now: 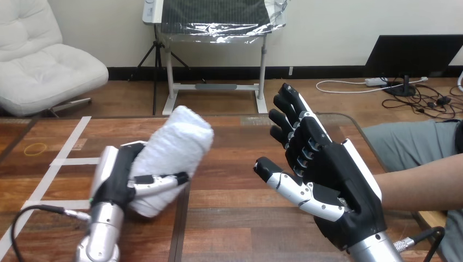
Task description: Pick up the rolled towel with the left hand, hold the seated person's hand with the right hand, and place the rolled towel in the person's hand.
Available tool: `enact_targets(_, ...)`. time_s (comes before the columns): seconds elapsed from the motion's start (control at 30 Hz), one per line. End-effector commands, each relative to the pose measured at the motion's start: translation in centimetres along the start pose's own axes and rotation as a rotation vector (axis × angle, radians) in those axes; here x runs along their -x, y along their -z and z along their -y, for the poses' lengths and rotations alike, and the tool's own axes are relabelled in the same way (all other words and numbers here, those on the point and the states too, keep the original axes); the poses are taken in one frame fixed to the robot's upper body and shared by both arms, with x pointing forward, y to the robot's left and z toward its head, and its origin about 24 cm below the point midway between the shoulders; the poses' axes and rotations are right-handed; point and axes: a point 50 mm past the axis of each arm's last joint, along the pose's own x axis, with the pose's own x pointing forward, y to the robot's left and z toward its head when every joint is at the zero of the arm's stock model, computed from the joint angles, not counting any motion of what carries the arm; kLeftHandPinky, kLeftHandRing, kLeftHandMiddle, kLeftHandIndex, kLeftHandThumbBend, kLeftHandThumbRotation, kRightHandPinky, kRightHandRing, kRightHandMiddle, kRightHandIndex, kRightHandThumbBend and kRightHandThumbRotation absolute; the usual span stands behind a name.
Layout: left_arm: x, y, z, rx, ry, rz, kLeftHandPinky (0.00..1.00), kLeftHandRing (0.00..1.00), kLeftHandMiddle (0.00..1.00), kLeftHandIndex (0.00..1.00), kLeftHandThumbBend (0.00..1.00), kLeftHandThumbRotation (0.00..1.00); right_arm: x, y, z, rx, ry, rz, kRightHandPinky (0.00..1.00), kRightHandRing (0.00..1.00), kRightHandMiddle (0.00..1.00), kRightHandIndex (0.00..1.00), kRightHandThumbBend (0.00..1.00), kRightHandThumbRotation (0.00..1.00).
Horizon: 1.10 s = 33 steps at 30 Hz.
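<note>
- Left robot hand (117, 177) is over the left half of the desk (235, 218), nearer the front edge. Its fingers and thumb (159, 180) are curled round the rolled towel (177, 144), gripping the lower end.
- The rolled towel is white and tilted, with its upper end leaning toward the far edge and the desk's middle. Can't tell if its lower end touches the desk.
- Right robot hand (327, 174) is over the right half of the desk. It is wide open and holds nothing, with fingers straight and pointing toward the far edge and the thumb stuck out toward the towel. It is well apart from the towel.
- Person's forearm (420, 188) comes in over the right edge and passes behind the right robot hand. The person's hand is hidden, so contact can't be judged.
- White tape lines (65, 161) and a yellow ring (37, 147) lie near the left edge.
</note>
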Motion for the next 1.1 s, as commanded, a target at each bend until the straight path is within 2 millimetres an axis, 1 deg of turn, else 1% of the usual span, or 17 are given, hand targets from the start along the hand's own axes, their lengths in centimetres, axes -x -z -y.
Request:
enact_targets(0.0,-1.1,-6.7,-1.2,0.133,-0.071,0.307,0.42,0.41,0.42,0.49,0.69,0.15,-1.1,-1.9,0.5,0.039,0.009,0.095,1.00,1.00,1.00,1.00,0.49,0.00)
enact_targets(0.13,-0.5,-7.8,-0.9,0.134,-0.069,0.350,0.41,0.41,0.42,0.49,0.69,0.17,-1.2,-2.0,0.6,0.051,0.010,0.099,1.00,1.00,1.00,1.00,0.49,0.00)
enact_targets(0.23,-0.2,-8.5,-0.7,0.129,-0.073,0.373,0.36,0.38,0.41,0.49,0.69,0.19,-1.2,-2.0,0.8,0.057,0.010,0.102,1.00,1.00,1.00,1.00,0.49,0.00)
enact_targets(0.27,-0.1,-8.7,-0.6,0.130,-0.073,0.381,0.33,0.36,0.41,0.49,0.68,0.19,-1.2,-2.0,0.8,0.059,0.010,0.102,1.00,1.00,1.00,1.00,0.48,0.00)
enact_targets(0.53,0.4,-10.2,-0.1,0.157,-0.068,0.429,0.28,0.33,0.40,0.49,0.65,0.15,-1.2,-2.1,1.1,0.088,0.023,0.093,1.00,1.00,1.00,1.00,0.49,0.00)
enact_targets(0.7,0.6,-10.9,0.2,0.171,-0.062,0.444,0.29,0.34,0.39,0.49,0.63,0.13,-1.3,-2.1,1.4,0.111,0.031,0.091,1.00,1.00,1.00,1.00,0.50,0.00)
enact_targets(0.87,0.7,-11.4,0.4,0.181,-0.059,0.459,0.30,0.34,0.39,0.50,0.63,0.11,-1.3,-2.2,1.9,0.191,0.046,0.085,1.00,1.00,1.00,1.00,0.51,0.00)
enact_targets(1.07,0.8,-11.9,0.5,0.184,-0.052,0.466,0.32,0.36,0.40,0.50,0.63,0.12,-1.4,-2.4,2.7,0.283,0.054,0.061,1.00,1.00,1.00,1.00,0.52,0.00)
